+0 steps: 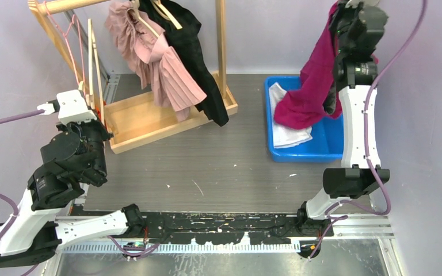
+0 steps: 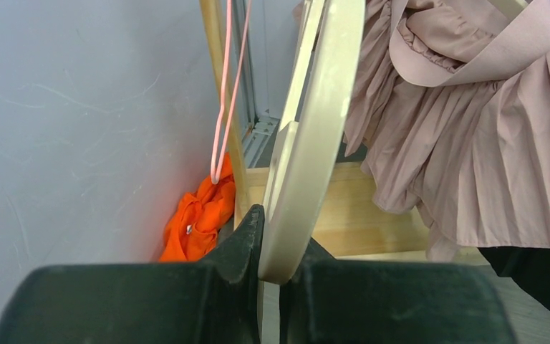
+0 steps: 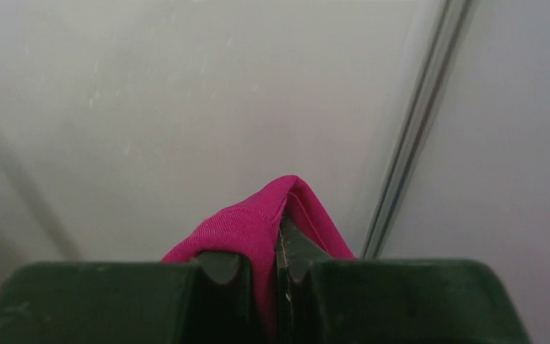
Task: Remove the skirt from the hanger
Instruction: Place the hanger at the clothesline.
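Top external: right arm [image 1: 354, 115] upright, skirt [image 1: 313, 92] aloft.

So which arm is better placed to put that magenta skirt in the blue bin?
Right. The right gripper pinches the magenta skirt hanging over the blue bin; the left gripper clamps a hanger.

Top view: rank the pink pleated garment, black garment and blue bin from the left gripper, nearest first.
1. Pink pleated garment, hanging just right of the left gripper.
2. Black garment, beside the pink one, further right.
3. Blue bin, far right of the table.
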{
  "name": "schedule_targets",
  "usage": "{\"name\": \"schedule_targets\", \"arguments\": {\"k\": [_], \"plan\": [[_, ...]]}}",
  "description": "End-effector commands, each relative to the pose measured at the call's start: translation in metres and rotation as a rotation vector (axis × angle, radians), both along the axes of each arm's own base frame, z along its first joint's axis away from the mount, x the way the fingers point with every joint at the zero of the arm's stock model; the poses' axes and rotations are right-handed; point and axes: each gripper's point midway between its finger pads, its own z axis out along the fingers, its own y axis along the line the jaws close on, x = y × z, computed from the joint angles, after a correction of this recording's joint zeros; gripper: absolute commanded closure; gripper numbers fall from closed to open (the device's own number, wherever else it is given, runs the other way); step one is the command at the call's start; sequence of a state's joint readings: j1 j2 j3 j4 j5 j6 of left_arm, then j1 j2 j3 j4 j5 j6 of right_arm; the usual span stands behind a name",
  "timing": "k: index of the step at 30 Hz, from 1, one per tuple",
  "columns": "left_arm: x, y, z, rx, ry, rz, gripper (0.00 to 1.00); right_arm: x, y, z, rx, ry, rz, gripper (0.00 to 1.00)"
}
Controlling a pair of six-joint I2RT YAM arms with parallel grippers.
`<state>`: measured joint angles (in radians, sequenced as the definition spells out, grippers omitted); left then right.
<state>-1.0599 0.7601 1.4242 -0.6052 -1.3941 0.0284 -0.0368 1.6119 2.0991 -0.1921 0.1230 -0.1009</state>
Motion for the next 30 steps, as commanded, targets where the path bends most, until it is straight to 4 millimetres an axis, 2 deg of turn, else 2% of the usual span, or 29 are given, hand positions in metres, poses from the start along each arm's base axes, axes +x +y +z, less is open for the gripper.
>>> {"name": "schedule_targets", "arguments": {"k": [1,4,7,10,12,15,22,28,29,30], "plan": [[0.002,-0.003,0.007,-0.028,-0.010,0.006,1.00,0.014,0.035,-0.015,0.150,-0.051,0.203,0.84],[0.004,-0.007,0.009,-0.023,-0.009,0.002,1.00,0.032,0.055,-0.048,0.278,0.005,0.322,0.86],[0.004,-0.007,0.010,-0.020,-0.009,0.005,1.00,0.039,0.078,-0.069,0.342,0.053,0.422,0.86],[0.003,-0.006,0.009,-0.030,-0.012,0.005,1.00,0.032,0.108,-0.074,0.382,0.095,0.565,0.87],[0.001,-0.002,0.007,-0.036,-0.011,0.012,1.00,0.021,0.131,-0.073,0.407,0.120,0.700,0.87],[0.000,0.001,0.006,-0.044,-0.013,0.011,1.00,0.016,0.146,-0.083,0.433,0.147,0.746,0.87],[0.004,-0.010,0.001,-0.021,0.023,-0.011,1.00,0.044,0.114,-0.152,0.454,0.199,0.509,0.85],[0.003,-0.008,0.005,-0.029,0.015,0.000,1.00,0.053,0.083,-0.200,0.481,0.246,0.314,0.86],[0.003,-0.007,0.006,-0.031,0.014,0.001,1.00,0.053,0.078,-0.209,0.487,0.253,0.283,0.86],[0.002,-0.006,0.008,-0.033,0.012,0.000,1.00,0.053,0.074,-0.219,0.497,0.265,0.253,0.80]]}}
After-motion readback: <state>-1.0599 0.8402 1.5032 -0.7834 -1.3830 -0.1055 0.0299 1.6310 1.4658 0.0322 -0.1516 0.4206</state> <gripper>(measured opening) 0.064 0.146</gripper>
